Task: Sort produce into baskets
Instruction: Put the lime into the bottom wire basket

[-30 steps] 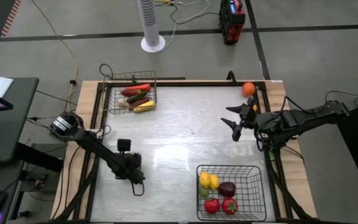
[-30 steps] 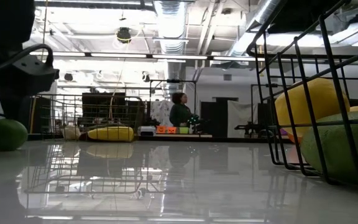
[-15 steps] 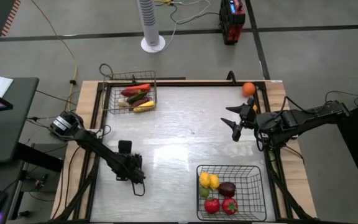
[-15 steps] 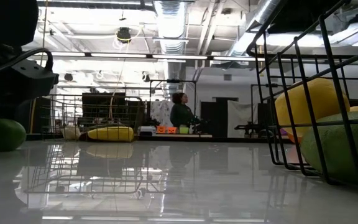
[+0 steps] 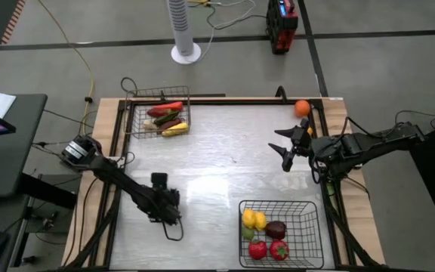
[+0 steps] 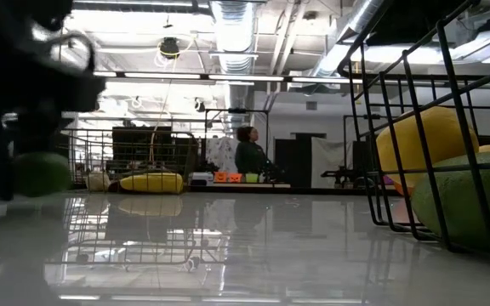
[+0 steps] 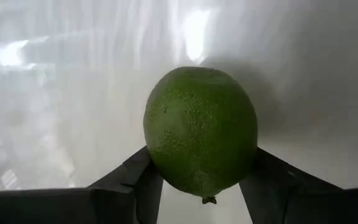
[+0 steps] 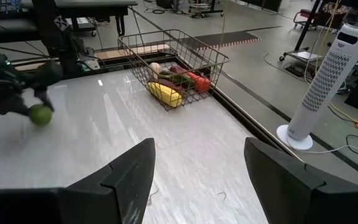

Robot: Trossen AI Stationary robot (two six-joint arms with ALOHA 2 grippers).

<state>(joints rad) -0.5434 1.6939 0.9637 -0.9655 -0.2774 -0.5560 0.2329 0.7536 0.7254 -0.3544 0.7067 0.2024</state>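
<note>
A round green lime-like fruit with a dimpled skin (image 7: pixel 200 130) is seated between the two dark fingers of the left gripper (image 7: pixel 201 180), which press against its lower flanks on either side; the jaws are closed on it. In the overhead view the left gripper (image 5: pixel 166 212) sits at about seven o'clock on the pale glossy table top (image 5: pixel 217 162), and the fruit itself is hidden beneath it. From the low view the fruit (image 6: pixel 41 173) is seen blurred, close above the table.

The step in hand is judged to be the pick-up of this fruit for carrying to a basket. The larger black wire basket (image 5: pixel 279 233) at about five o'clock already holds round yellow, red, green and maroon pieces, so it is judged the proper destination; the smaller grey wire basket with a handle (image 5: pixel 159 113) at eleven o'clock holds long pieces.

For the step to be done well, the grip should be kept firm, since the contact lies low on a rounded body that could squirt out. The fruit should be lifted clear of the basket rim before it is carried across and released low inside.

The right gripper (image 5: pixel 286 148) is held with its jaws apart and empty at about three o'clock, near a round orange fruit (image 5: pixel 302 108) at the table's far edge.
</note>
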